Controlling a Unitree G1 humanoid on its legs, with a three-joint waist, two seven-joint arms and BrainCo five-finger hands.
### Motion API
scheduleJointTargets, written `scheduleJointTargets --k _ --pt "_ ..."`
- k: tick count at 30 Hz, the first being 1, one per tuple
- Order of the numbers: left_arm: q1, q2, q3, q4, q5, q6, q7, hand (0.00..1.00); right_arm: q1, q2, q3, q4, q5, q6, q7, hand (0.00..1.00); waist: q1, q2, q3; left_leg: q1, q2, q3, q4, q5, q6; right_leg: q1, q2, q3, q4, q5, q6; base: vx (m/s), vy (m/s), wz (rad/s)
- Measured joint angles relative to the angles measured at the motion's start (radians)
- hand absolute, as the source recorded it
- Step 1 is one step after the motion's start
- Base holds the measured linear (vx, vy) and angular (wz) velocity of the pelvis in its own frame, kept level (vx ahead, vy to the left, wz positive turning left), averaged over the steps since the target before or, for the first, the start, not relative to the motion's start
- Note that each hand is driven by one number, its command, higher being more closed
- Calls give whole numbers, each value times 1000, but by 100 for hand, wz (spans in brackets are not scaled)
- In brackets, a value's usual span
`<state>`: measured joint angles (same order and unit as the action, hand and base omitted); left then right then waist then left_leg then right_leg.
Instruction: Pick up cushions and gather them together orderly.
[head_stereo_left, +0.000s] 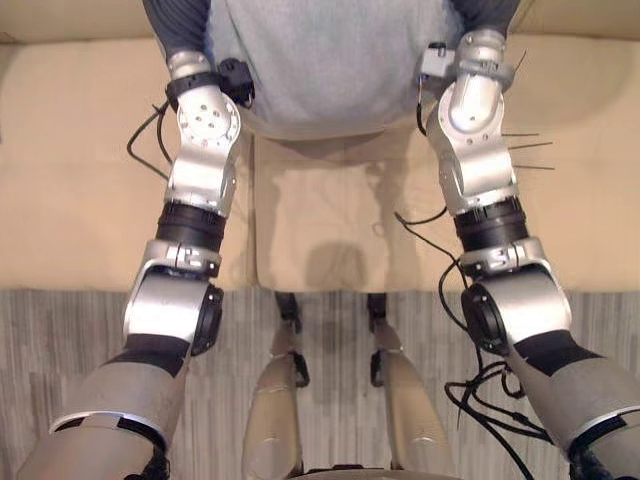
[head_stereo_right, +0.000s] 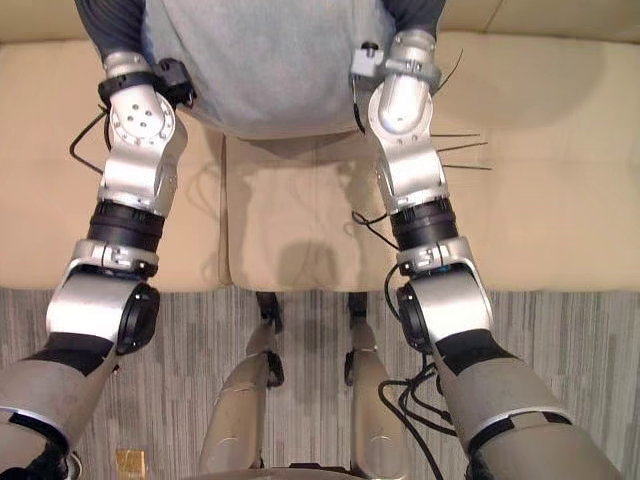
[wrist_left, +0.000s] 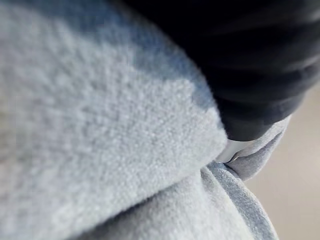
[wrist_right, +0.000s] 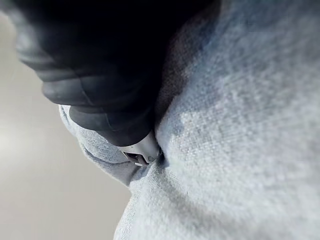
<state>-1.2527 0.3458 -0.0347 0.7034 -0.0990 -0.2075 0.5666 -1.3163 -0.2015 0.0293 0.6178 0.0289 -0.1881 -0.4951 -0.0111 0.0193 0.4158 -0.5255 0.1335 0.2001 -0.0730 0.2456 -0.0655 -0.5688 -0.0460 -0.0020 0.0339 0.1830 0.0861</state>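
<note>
The grey fleece cushion (head_stereo_left: 330, 60) at 12 o'clock seemed soft and light; left hand (wrist_left: 260, 75) and right hand (wrist_right: 100, 65) pressed its sides, finger state hidden.

Cushion (head_stereo_left: 330, 60) over middle of sofa (head_stereo_left: 70, 200), floor (head_stereo_left: 60, 340) before sofa.

Cushion (head_stereo_left: 330, 60), pressed against left hand (wrist_left: 250, 85) and right hand (wrist_right: 110, 80): pale grey fleece cloth, matt, nubby pile (grain plain up close), soft folded edge beside each hand. Hand covers: dark, ribbed, rubbery-looking, faint sheen. Sofa (head_stereo_left: 80, 200) below both hands: beige upholstery, smooth, matt, seams between seat pads. Floor (head_stereo_left: 60, 340), nearer robot than hands: grey, streaked, matt.
</note>
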Motion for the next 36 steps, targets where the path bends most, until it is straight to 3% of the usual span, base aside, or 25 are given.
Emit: scheduleJointTargets --k 12,15,22,26,30,33,36 --pt "-106 74 75 108 -108 -24 -44 0 -145 -36 -24 117 28 -7 -9 0 0 1 25 -65 2 -9 -15 15 0 -75 -6 -26 18 -4 -4 6 27 2" --pt "-150 119 75 109 -136 -23 -65 0 -171 -92 -24 117 77 -8 -2 0 5 2 30 -86 2 -16 -16 27 -16 -100 -7 -33 36 -5 -4 -30 63 6" --pt "-173 223 82 29 -212 -28 -89 0 -172 -236 -38 58 217 -8 13 0 8 4 48 -88 2 -36 -18 47 -15 -132 -12 -52 127 -45 -16 -58 42 9" --pt "-59 269 87 -127 -236 -66 -117 0 -46 -285 -47 -105 262 -33 44 0 29 3 48 -71 4 -36 -16 47 -15 -134 -12 -54 163 -61 -21 -45 4 2" --pt "116 267 84 -188 -233 -66 -162 0 173 -285 -54 -231 285 -45 95 0 25 3 48 -42 -7 -37 -18 41 -22 -131 -26 -53 226 -103 -11 -37 -5 11" --pt "258 232 85 -209 -222 -64 -189 0 354 -248 -96 -250 290 -45 132 0 24 3 48 -16 -11 -36 -18 45 -18 -109 -29 -49 236 -108 -8 0 0 0" --pt "507 131 84 -308 -199 -62 -232 0 622 -162 -126 -316 306 -44 181 0 24 2 46 36 -10 -34 -15 25 -14 -60 -29 -48 243 -126 -4 -1 -28 -1"
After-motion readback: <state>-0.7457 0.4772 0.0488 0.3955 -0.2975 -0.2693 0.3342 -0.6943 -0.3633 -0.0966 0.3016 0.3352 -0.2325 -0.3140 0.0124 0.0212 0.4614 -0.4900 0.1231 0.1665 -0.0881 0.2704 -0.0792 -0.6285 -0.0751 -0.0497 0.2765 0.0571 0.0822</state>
